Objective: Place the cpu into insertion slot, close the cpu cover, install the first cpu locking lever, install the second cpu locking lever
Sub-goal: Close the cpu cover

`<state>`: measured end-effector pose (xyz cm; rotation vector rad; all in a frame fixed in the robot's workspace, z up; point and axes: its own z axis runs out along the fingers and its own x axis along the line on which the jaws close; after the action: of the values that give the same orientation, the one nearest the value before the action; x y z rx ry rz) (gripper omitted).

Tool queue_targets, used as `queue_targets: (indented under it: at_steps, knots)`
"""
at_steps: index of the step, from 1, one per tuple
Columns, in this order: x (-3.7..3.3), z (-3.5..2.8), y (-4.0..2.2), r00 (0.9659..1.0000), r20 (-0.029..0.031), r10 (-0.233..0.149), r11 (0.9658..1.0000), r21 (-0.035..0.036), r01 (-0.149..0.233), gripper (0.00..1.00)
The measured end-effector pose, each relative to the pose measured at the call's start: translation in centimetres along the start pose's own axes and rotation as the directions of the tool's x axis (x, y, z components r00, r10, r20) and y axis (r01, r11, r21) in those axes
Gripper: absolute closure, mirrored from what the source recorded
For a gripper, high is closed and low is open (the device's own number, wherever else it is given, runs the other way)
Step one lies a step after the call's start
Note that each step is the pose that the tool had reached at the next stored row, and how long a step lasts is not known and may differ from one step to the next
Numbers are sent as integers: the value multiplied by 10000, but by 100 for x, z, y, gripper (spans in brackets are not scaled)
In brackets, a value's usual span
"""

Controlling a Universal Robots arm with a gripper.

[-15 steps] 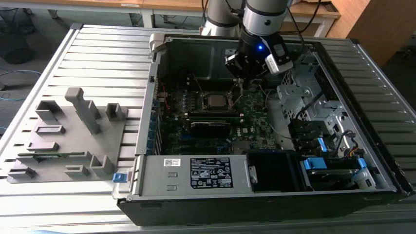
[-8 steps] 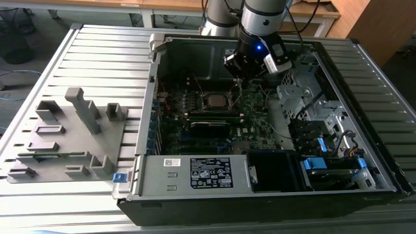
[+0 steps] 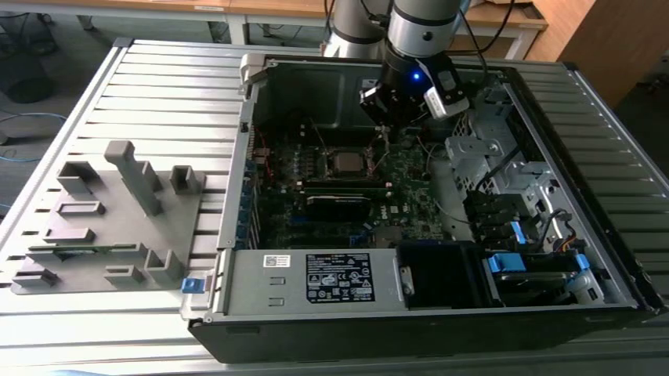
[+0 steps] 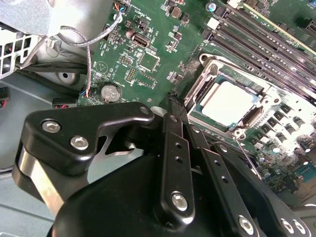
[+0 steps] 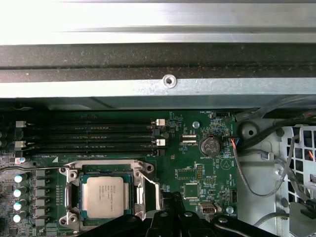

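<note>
**A:** What is the setting?

**B:** An open computer case lying on a slatted metal table, with a green motherboard inside.

**A:** Where is the cpu?

**B:** It sits flat in the insertion slot, and the cpu cover lies around it.

**A:** And the end effector?

**B:** It is over the board, with its fingers drawn together and nothing visibly held. The cpu lies just beside it, toward the exterior view's left and nearer the camera. In both wrist views, the tip is close to the cover's edge.
</note>
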<state>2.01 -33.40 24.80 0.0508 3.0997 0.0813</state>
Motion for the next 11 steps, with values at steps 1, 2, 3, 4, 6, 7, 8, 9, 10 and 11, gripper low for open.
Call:
queue_targets:
  at_steps: [1, 2, 3, 4, 6, 7, 8, 9, 10, 11]
  knots:
    - [3, 0, 0, 10000, 0, 2, 10000, 0, -2, 89]
    - [7, 0, 0, 10000, 0, 2, 10000, 0, -2, 89]
    - [13, 1, 0, 10000, 0, 1, 10000, -1, -1, 89]
    - [21, 1, 0, 10000, 0, 1, 10000, 0, -1, 89]
    - [41, 2, -1, 10000, 0, 0, 10000, 2, 0, 89]
    - [50, 2, -2, 10000, -1, 0, 10000, 3, 0, 89]
    - [59, 3, -2, 10000, -1, 0, 10000, 2, 0, 89]
    - [67, 4, -2, 10000, 0, 0, 10000, 1, 0, 89]
    - [75, 4, -3, 10000, -1, 0, 10000, 1, 0, 89]
    - [84, 4, -3, 10000, 0, 0, 10000, 1, 0, 89]
